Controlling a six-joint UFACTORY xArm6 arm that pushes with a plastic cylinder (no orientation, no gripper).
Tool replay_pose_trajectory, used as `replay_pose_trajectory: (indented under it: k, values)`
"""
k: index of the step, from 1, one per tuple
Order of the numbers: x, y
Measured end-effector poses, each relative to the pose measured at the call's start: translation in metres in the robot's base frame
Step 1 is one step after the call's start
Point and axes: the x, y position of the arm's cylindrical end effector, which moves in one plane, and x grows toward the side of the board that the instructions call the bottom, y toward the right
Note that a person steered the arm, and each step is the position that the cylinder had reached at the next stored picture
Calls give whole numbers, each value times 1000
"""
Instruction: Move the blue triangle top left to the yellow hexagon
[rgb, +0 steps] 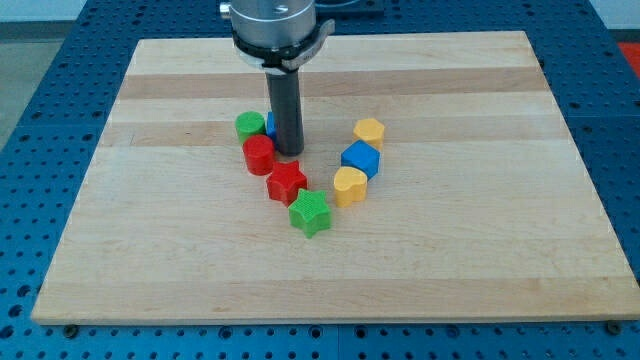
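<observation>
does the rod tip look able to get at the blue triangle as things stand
Probably yes: my tip sits right against the blue triangle, which shows only as a sliver behind the rod. The green cylinder and red cylinder crowd its far side.

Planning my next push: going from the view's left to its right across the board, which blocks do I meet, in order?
Green cylinder → red cylinder → red star → green star → yellow heart → blue cube → yellow hexagon. The blue triangle, mostly hidden behind the rod, is left out.

Blue triangle (270, 123) mostly hidden behind rod; yellow hexagon (369, 131) well apart, view's right.
</observation>
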Motion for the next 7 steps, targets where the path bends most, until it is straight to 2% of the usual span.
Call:
replay_pose_trajectory:
  k: [2, 3, 6, 7]
  values:
    - [-65, 1]
    - [-77, 1]
    - [-75, 1]
    - [-59, 2]
